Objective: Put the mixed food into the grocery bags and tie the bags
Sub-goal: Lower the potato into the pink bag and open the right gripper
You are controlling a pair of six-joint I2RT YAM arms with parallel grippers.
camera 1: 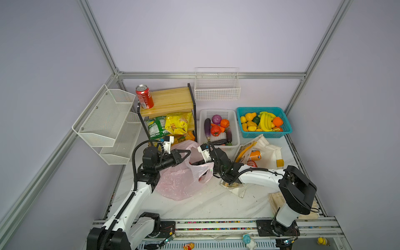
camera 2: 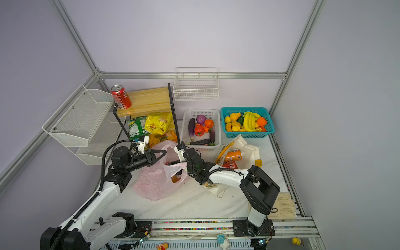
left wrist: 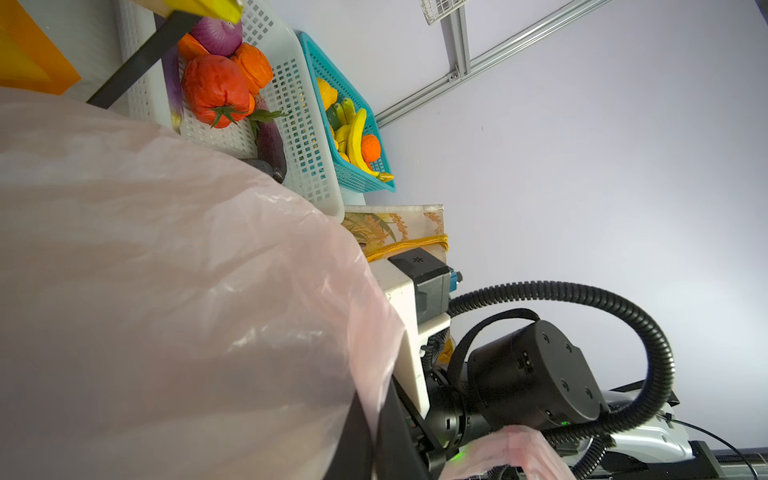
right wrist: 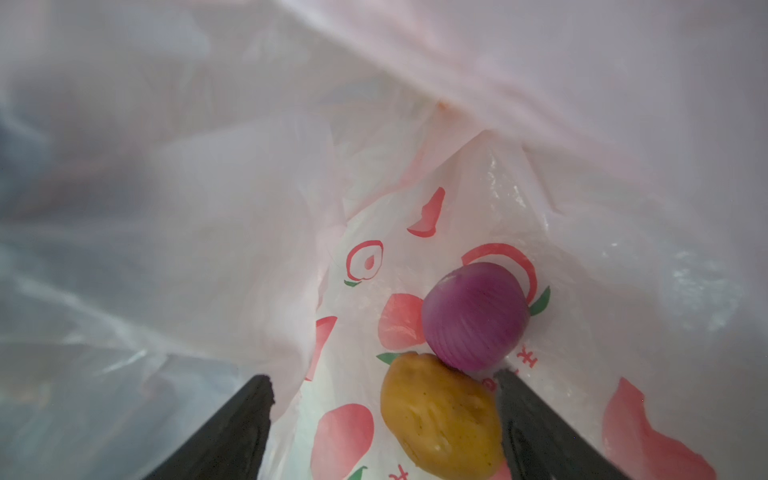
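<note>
1. In both top views the left gripper (camera 1: pixel 185 154) is pinched tight on the rim of the thin translucent pink plastic bag with red fruit prints (camera 1: pixel 179 184). The bag slumps on the white marble table (camera 1: pixel 205 205) toward its left edge. Lifting the rim holds the mouth open, and the right gripper (camera 2: pixel 171 162) reaches into it. Near the right edge lies the white canvas tote with yellow-orange straps (camera 1: pixel 269 151), with an orange soda can (camera 1: pixel 255 155) at its mouth.
2. Left wrist view: pink film drapes over the closed fingers and fills the lower left of the picture. Beyond it, a red toy tomato (left wrist: pixel 216 91) sits in a white perforated plastic basket (left wrist: pixel 291 124) and is not yet bagged.
3. Right wrist view: the jaws stand spread wide and grip nothing. A purple toy onion (right wrist: pixel 473 316) and a brown toy potato (right wrist: pixel 440 419) rest touching on the bag's floor — the drop looks done.
</note>
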